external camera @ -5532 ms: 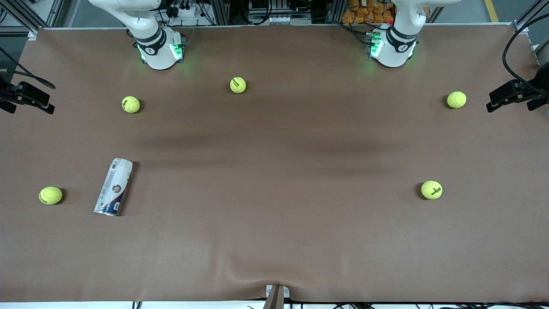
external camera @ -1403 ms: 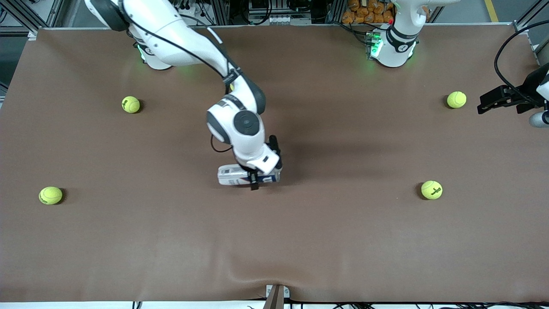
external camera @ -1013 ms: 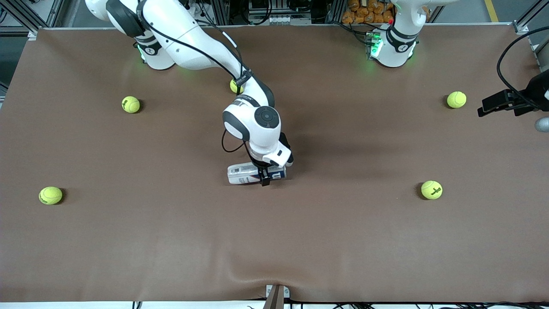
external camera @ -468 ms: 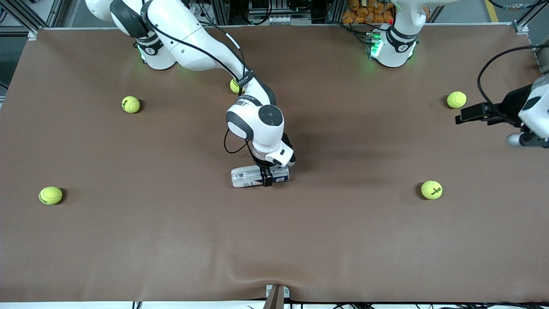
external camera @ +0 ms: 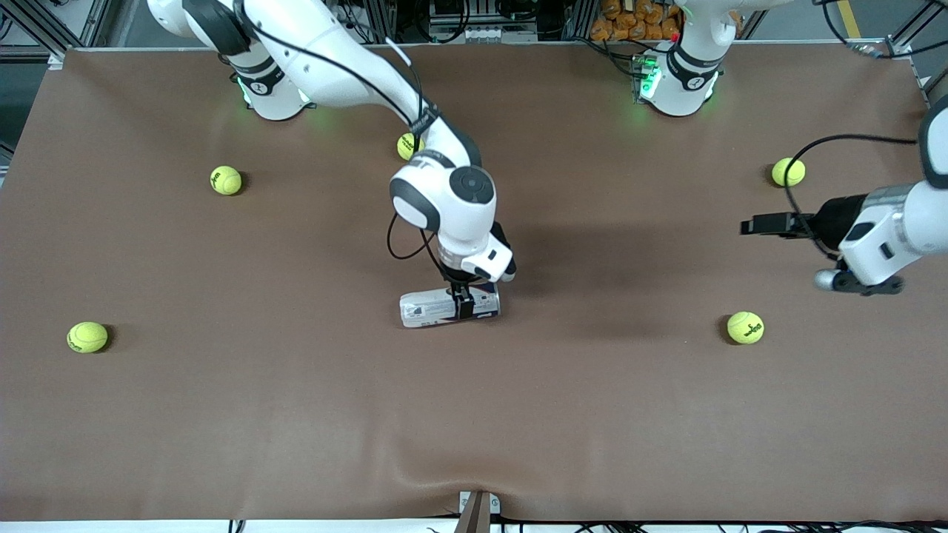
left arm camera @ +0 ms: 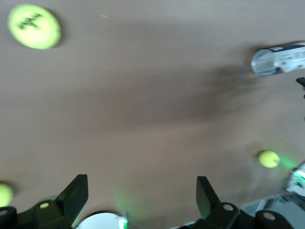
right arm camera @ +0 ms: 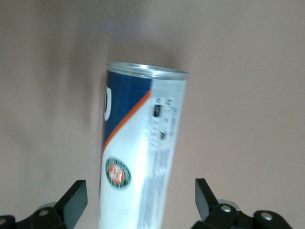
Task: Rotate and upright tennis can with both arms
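Observation:
The tennis can [external camera: 448, 308] lies on its side on the brown table, near the middle, with its dark-blue end toward the left arm's end. My right gripper [external camera: 463, 302] stands open straddling it. In the right wrist view the can [right arm camera: 143, 152] runs between the fingertips [right arm camera: 76, 195] with a gap on each side of the right gripper [right arm camera: 140, 198]. My left gripper [external camera: 763, 224] hovers open over the table toward the left arm's end and holds nothing. The left wrist view shows the left gripper [left arm camera: 141, 195] and, far off, the can [left arm camera: 281, 58].
Several yellow-green tennis balls lie scattered: one [external camera: 745, 327] and another [external camera: 788, 172] near the left arm, one [external camera: 226, 180] and one [external camera: 87, 337] toward the right arm's end, one [external camera: 407, 146] half hidden by the right arm.
The right gripper has opened off the can, which now rests on the table. The left arm has swung in from the table's end toward the middle.

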Robot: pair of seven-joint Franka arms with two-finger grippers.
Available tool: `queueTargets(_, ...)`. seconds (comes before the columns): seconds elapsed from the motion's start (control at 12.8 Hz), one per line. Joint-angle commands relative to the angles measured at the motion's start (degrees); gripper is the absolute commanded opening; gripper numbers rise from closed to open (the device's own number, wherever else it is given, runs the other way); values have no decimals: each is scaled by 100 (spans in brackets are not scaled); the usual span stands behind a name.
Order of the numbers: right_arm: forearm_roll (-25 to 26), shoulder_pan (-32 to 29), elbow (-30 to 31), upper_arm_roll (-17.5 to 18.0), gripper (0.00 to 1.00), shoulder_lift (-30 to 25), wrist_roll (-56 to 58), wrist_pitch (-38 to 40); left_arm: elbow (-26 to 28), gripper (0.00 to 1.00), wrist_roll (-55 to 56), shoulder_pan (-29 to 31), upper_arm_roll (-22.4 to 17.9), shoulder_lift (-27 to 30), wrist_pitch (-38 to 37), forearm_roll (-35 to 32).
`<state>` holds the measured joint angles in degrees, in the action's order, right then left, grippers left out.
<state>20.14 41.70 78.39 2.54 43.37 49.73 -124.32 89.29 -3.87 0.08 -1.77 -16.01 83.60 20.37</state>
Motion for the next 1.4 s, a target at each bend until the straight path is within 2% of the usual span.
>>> queueTargets(0.0,-438,-56,141,10,100,-635,-78,504,-35,100,-123,-7,37,-253,33,492)
queueTargets(0.16,-730,-432,132,-25,100,-943,-173,698,-35,100,-140,-69,255,-507,356,652)
queueTargets(0.39,-1045,-1504,141,-16,100,-1199,-918,725,-17,100,-141,-69,782,-894,989,722)
queueTargets(0.62,-1117,-2217,150,-16,100,-1488,-1658,1197,-8,100,-141,-78,1047,-1272,1421,1266)
queueTargets(0.78,-1117,-2630,185,-16,100,-1787,-1730,1655,-17,100,-280,-78,1214,-1492,1641,1591)
queueTargets(1.01,-1441,-3316,421,-42,100,-2392,-1739,2095,227,100,-720,-270,1223,-1721,2254,2303)
queueTargets(1.09,-1460,-3370,657,-243,100,-2726,-1834,2114,481,100,-973,-393,1223,-1721,2718,2496)
queueTargets(1.17,-1460,-3379,912,-401,100,-3051,-2096,2175,728,100,-1263,-534,1223,-1748,3132,2890)
queueTargets(1.32,-1469,-3624,1020,-403,100,-3413,-2641,2665,1010,100,-1895,-658,1223,-1958,3495,3943)
